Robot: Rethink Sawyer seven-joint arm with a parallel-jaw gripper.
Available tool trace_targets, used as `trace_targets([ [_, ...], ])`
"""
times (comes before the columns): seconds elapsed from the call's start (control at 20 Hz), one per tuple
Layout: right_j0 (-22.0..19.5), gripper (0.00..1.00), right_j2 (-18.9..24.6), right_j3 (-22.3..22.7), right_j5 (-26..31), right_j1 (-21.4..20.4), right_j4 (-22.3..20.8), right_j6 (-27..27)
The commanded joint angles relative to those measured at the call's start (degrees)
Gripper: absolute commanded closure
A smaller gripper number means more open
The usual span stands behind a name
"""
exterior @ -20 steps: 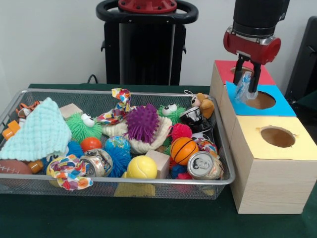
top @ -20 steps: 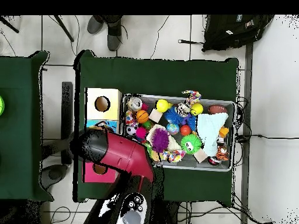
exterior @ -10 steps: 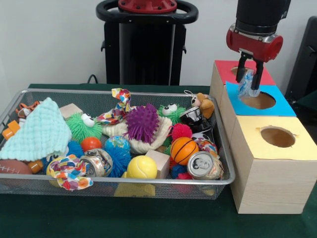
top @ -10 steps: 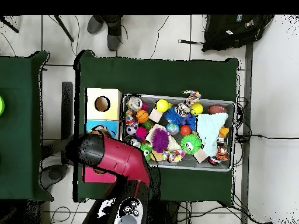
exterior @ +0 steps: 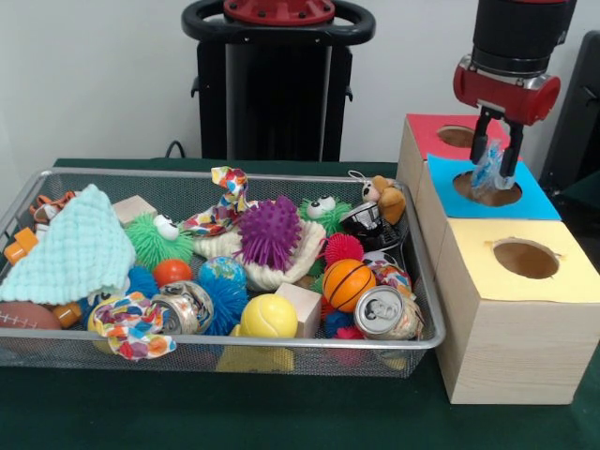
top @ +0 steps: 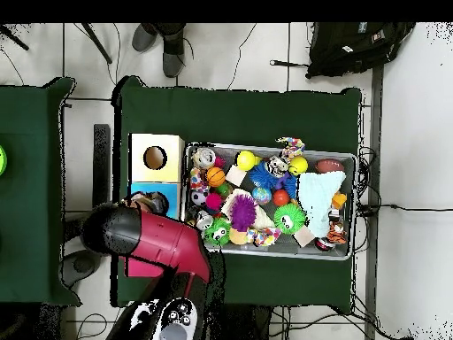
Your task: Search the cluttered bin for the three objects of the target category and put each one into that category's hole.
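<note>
Pincer [exterior: 496, 155]: clenched on clear crumpled plastic piece [exterior: 488, 176], hanging over blue box hole [exterior: 487, 190]. Wire bin [exterior: 424, 281] of toys: left, on green bench [exterior: 281, 412].

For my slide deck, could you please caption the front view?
Sawyer's hand holds a crumpled clear plastic item over the blue box's hole, beside the cluttered wire bin.

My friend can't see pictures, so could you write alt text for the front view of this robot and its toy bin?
A red and black robot gripper holds a crumpled clear plastic item over the hole in a blue-topped box, which sits between a red-topped box and a yellow-topped box. Beside them, a wire bin is heaped with balls, toys and cans.
</note>
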Motion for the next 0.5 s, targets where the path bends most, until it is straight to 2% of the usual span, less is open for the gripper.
trace_targets([
  [0.05, 1.02, 1.0, 4.6, 0.44, -2.69, 3.57, 4.03, 15.99],
  [0.5, -1.07, 1.0, 6.49, 1.45, -7.34, 5.46, 4.56, 11.71],
])
